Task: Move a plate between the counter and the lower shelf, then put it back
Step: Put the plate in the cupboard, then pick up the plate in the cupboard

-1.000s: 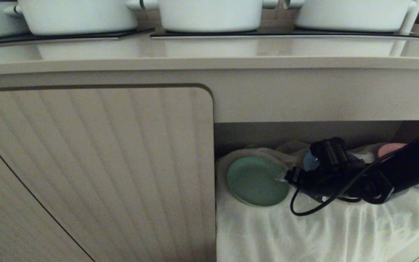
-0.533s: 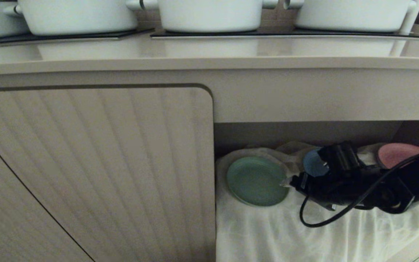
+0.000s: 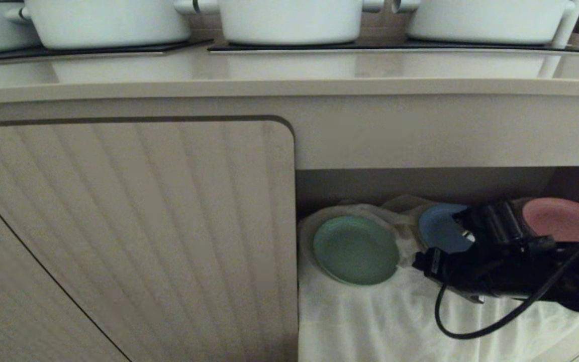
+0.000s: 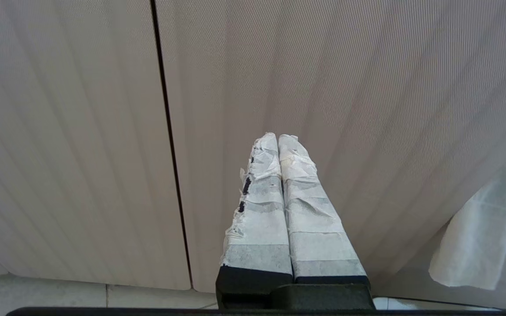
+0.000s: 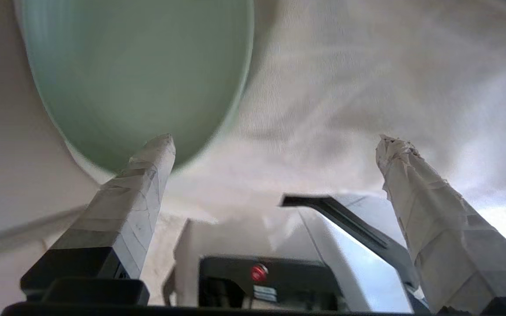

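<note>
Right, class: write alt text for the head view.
A mint-green plate lies on the white cloth of the lower shelf, the right gripper beside it, jaws empty. Blue plate and pink plate sit behind; white pots stand on the counter.

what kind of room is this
Probably a kitchen, perhaps a showroom one: white pots stand on black hob panels along a beige counter, and coloured plates, among them a green plate, lie in the open shelf underneath.

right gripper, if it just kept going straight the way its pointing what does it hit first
Probably the plate. The right gripper is open and points across the white cloth toward it. Its tips look just short of the plate's near rim, though depth is hard to judge.
</note>
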Available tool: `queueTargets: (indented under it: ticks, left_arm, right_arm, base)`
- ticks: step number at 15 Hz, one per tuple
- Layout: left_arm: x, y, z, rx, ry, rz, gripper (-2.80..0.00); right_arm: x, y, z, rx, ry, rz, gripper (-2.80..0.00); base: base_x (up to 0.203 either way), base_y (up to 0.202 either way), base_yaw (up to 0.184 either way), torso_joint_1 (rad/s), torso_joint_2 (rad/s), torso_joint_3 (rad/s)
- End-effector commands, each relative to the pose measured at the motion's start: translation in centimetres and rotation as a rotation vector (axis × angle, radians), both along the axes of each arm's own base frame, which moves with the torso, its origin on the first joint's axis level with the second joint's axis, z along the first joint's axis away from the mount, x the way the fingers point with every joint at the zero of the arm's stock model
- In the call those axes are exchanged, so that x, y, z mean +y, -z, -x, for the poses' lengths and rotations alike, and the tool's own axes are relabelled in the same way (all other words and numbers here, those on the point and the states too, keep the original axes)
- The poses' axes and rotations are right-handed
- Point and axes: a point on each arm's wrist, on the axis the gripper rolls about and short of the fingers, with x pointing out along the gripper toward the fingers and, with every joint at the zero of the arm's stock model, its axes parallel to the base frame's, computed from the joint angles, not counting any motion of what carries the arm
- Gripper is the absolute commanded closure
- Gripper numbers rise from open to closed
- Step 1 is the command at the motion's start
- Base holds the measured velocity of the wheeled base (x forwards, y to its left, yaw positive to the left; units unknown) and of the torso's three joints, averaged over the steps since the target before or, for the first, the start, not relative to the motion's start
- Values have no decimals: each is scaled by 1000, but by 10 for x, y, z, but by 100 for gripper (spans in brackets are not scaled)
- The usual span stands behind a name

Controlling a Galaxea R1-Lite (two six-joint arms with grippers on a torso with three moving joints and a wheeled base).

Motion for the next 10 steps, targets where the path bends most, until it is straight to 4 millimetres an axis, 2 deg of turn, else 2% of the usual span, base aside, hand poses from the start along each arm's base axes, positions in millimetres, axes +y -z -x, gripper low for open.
queueTargets:
  ticks: [1, 9, 10]
  left_arm:
    - [0, 0, 0, 0, 1, 1, 0]
    - [0, 0, 0, 0, 1, 1, 0]
    - [0, 0, 0, 0, 1, 1, 0]
  right_arm:
    - [-2, -6, 9, -16, -1, -6, -280]
    - [-13, -19, 44, -43, -6, -9, -280]
    - [-15, -18, 51, -40, -10, -5, 0]
  base:
    - [0, 0, 0, 0, 0, 0]
    - [0, 0, 0, 0, 0, 0]
    - [0, 0, 0, 0, 0, 0]
